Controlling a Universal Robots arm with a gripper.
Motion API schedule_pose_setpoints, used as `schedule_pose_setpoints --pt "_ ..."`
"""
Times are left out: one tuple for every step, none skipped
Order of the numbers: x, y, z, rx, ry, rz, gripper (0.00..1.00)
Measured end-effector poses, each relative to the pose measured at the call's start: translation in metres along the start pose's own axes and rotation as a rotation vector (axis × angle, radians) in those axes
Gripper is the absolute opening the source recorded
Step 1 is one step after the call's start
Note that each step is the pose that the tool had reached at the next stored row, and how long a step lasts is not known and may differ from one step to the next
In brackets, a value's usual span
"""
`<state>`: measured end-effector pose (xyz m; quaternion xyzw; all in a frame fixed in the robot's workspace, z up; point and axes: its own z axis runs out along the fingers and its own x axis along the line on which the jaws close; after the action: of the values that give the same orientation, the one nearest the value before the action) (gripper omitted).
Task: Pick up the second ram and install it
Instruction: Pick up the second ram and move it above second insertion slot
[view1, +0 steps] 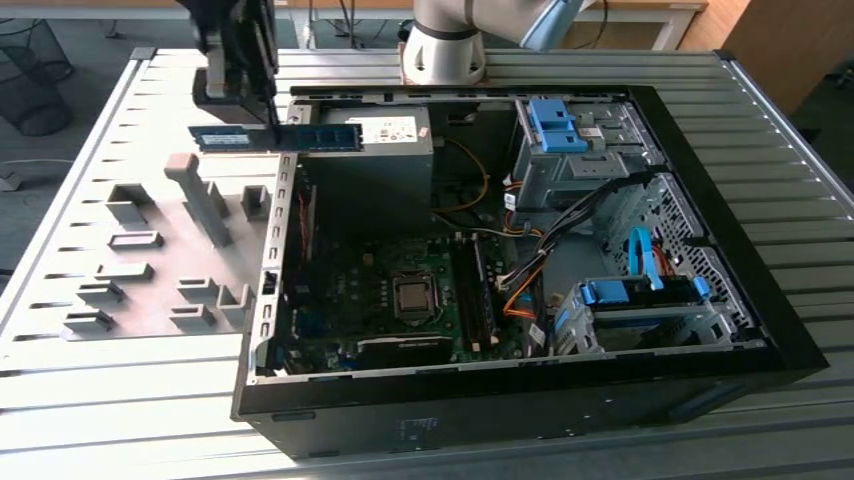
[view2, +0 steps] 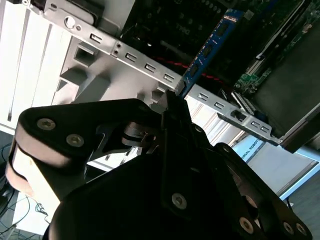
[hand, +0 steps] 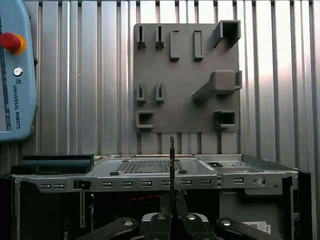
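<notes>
Ram (view1: 327, 137) hangs level in the air, gripped by the gripper (view1: 278, 122), whose jaws are closed on it near its middle. It sits above the case (view1: 534, 410) wall beside the grey fixture plate (view1: 147, 275), one end reaching over the motherboard (view1: 387, 290).

- We log the ram (view1: 334, 137) as blue-green with dark chips.
- Gripper (view2: 174, 102): black, and we see silver screw heads on it.
- Case (view1: 534, 425): black.
- Drive clips (view1: 554, 125): bright blue.
- Cables (view1: 523, 300): orange.
- Fixture plate (view1: 147, 290): plain grey.
- Table (view1: 787, 200): pale, ribbed in stripes.
- Pendant (hand: 17, 90): light blue, and we note a red button (hand: 9, 41).
</notes>
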<state>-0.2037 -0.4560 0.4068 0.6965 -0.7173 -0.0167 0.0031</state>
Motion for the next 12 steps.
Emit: schedule_pose_setpoints --pt "-0.0001 -0.0033 -0.0001 0.0000 0.0000 0.000 0.14" --pt "-0.0002 -0.0063 -0.0001 0.0001 -0.0001 0.000 0.14" --pt "-0.0003 -0.0092 -0.0002 0.0000 -0.0001 0.000 0.14" --pt "-0.0004 -0.0120 -0.0003 0.0000 0.0000 0.000 0.14" --pt "-0.0004 -0.0147 -0.0004 0.0000 0.0000 0.000 0.14" --pt "-0.0005 -0.0174 -0.0004 0.0000 0.0000 0.000 0.14" --pt "-0.0006 -0.0201 -0.0005 0.0000 0.0001 0.000 0.14" --pt "-0.0007 -0.0227 -0.0006 0.0000 0.0001 0.000 0.14" --pt "-0.0008 -0.0253 -0.0006 0.0000 0.0000 0.000 0.14" --pt "-0.0008 -0.0276 -0.0007 0.0000 0.0001 0.000 0.14" --pt "-0.0009 -0.0298 -0.0007 0.0000 0.0000 0.000 0.14" --pt "-0.0010 -0.0322 -0.0007 0.0000 0.0000 0.000 0.14"
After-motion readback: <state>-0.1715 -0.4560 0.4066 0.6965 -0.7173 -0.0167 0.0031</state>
